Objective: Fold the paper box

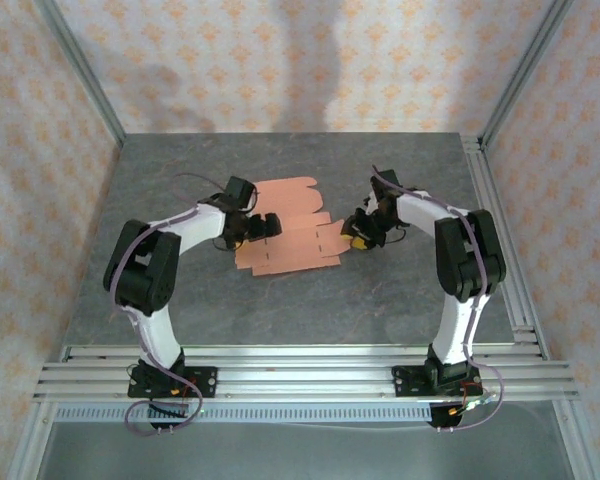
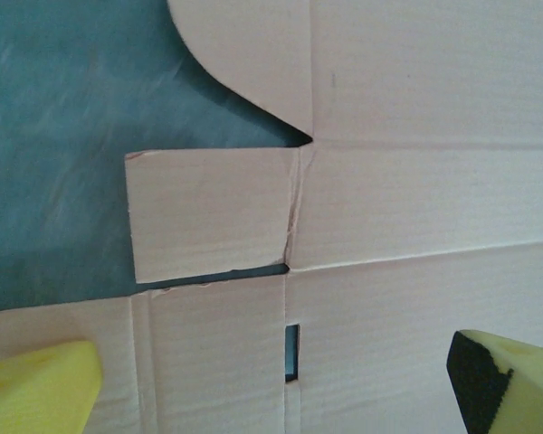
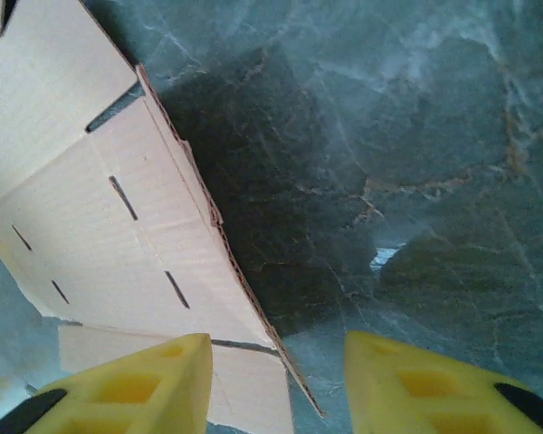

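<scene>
The paper box (image 1: 292, 232) is a flat salmon-orange die-cut sheet lying in the middle of the table, with rounded flaps at its far side. In the left wrist view the sheet (image 2: 416, 199) shows a square tab, a rounded flap and a small slot. My left gripper (image 1: 250, 226) is at the sheet's left edge, open wide (image 2: 271, 398), its yellow fingers (image 2: 38, 389) spread over the card. My right gripper (image 1: 358, 240) is at the sheet's right edge, open (image 3: 281, 393). That slightly raised edge (image 3: 219, 226) runs between its fingers (image 3: 154, 389).
The grey marbled tabletop (image 1: 400, 290) surrounds the sheet. Aluminium rails (image 1: 300, 365) run along the near edge and the right side. Patterned walls close the back and sides.
</scene>
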`<state>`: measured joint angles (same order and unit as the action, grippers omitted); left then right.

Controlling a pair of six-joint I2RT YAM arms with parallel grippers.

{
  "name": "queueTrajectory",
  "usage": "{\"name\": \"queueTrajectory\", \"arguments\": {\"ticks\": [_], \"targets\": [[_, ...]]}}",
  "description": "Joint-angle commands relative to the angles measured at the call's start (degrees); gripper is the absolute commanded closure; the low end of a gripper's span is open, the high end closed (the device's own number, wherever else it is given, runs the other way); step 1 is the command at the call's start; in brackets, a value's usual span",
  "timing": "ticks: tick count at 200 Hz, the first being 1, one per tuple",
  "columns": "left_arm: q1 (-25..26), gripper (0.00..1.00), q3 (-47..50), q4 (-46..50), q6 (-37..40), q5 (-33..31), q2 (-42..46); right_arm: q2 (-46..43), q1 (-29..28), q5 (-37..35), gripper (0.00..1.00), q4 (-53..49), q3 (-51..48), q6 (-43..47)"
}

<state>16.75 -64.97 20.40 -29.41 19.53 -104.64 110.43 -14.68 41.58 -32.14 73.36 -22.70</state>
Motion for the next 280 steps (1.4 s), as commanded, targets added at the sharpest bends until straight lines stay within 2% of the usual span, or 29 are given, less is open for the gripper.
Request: {"name": "queueTrajectory", "arguments": {"ticks": [1, 26, 48, 66, 86, 115, 131, 150, 169, 192, 203, 225, 250, 280], "targets": [[0.03, 0.0, 4.15, 2.56, -1.54, -0.36, 4.6, 3.76, 0.41, -0.99, 0.67, -0.17, 5.11, 2.41], [0.79, 0.0, 7.72, 4.1, 0.84, -0.64, 8.26, 8.26, 0.97, -0.06, 0.81, -1.81, 11.45, 3.64], [2.05, 0.0, 9.92, 4.5, 0.76, 0.29, 10.96, 11.47, 1.04, -0.04, 0.83, -4.05, 17.46, 5.02], [3.5, 0.0, 9.39, 5.59, 0.63, 1.18, 12.48, 11.81, 1.14, -1.61, 0.77, -4.58, 20.03, 5.3], [4.92, 0.0, 7.19, 5.28, 2.28, 1.72, 14.74, 8.78, 1.23, -3.47, 0.61, -2.54, 19.04, 4.21], [4.96, 0.0, 1.1, 5.51, 10.59, -0.17, 15.39, 0.42, 0.67, -5.88, 0.4, 9.17, 9.54, -1.94], [4.16, 0.0, -4.05, 6.94, 16.79, 0.18, 12.47, -4.8, -0.77, -8.84, 0.36, 15.63, 3.35, -5.91], [3.11, 0.0, -9.4, 6.27, 22.21, 1.36, 7.69, -11.32, -4.02, -14.35, 0.33, 22.8, -4.59, -10.74], [1.95, 0.0, -15.28, 6.51, 26.17, 4.05, 0.87, -17.61, -7.82, -20.84, 0.33, 31.0, -13.89, -19.33], [1.65, 0.0, -22.22, 7.49, 28.8, 6.67, -8.3, -24.34, -13.62, -30.55, 0.39, 38.72, -24.38, -31.22], [1.7, 0.0, -24.41, 7.41, 28.5, 7.63, -11.51, -27.29, -17.19, -35.74, 0.4, 41.35, -28.54, -35.24], [1.7, 0.02, -27.24, 7.98, 27.17, 8.3, -16.45, -29.65, -22.32, -38.24, 0.39, 39.87, -30.28, -38.26], [1.05, 0.06, -26.93, 7.65, 21.66, 7.48, -18.97, -29.01, -25.11, -36.66, 0.38, 38.71, -31.49, -42.45], [1.0, 0.07, -22.38, 4.75, 14.21, 4.25, -17.86, -27.96, -28.01, -38.97, 0.37, 44.92, -36.13, -48.98]]}}
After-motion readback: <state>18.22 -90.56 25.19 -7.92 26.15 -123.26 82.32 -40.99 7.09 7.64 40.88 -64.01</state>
